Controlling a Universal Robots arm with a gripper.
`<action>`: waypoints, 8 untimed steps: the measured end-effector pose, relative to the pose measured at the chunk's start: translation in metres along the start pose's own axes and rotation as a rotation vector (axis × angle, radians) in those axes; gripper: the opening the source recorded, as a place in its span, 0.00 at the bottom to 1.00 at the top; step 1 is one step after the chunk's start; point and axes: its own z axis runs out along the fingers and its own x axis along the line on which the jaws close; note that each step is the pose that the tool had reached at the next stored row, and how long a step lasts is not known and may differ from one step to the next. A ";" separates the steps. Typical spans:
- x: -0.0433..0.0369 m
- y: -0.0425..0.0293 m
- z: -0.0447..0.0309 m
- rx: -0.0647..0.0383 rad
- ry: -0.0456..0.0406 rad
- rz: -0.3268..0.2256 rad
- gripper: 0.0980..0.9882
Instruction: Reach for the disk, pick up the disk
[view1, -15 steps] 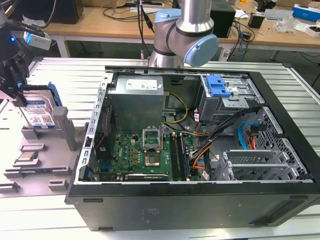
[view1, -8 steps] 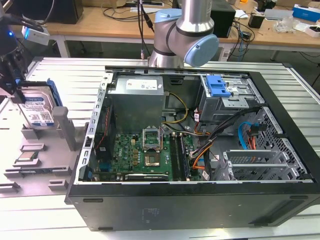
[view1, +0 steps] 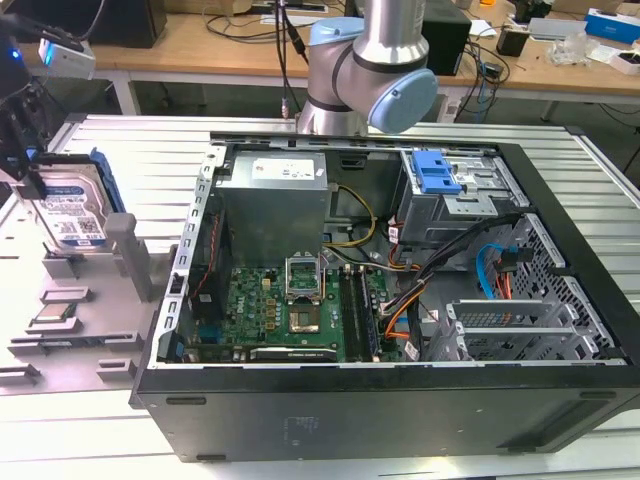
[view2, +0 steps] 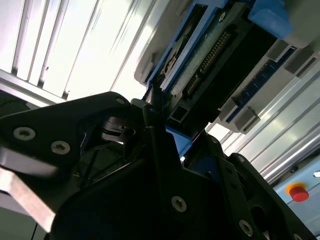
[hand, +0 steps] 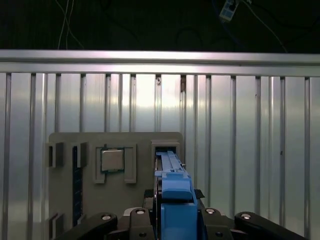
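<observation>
The disk (view1: 70, 212) is a silver hard drive with a white-and-blue label and a blue side bracket. It stands on edge at a slot of the grey holder plate (view1: 120, 250), at the exterior view's left. My black gripper (view1: 33, 175) reaches down over its top edge. In the first wrist view the disk's blue bracket (hand: 175, 202) sits between my two fingers (hand: 136, 215), which press close on both sides. The second wrist view shows the disk's connector end (view2: 207, 57) beyond my gripper (view2: 175, 145), one thin finger (view2: 154, 120) lying against its edge.
A large open computer case (view1: 560, 330) with motherboard, cables and a blue latch (view1: 436, 175) fills the middle and the exterior view's right. A small square processor chip (hand: 112, 160) lies in the holder plate beside the disk's slot. The arm's base (view1: 370, 70) stands behind the case on the slatted metal table (view1: 140, 150).
</observation>
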 end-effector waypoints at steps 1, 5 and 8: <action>0.0000 -0.0001 -0.0013 0.000 0.0000 0.000 0.30; 0.0002 -0.0002 -0.0115 0.000 0.0000 0.000 0.30; 0.0003 -0.0004 -0.0172 0.000 0.0000 0.000 0.30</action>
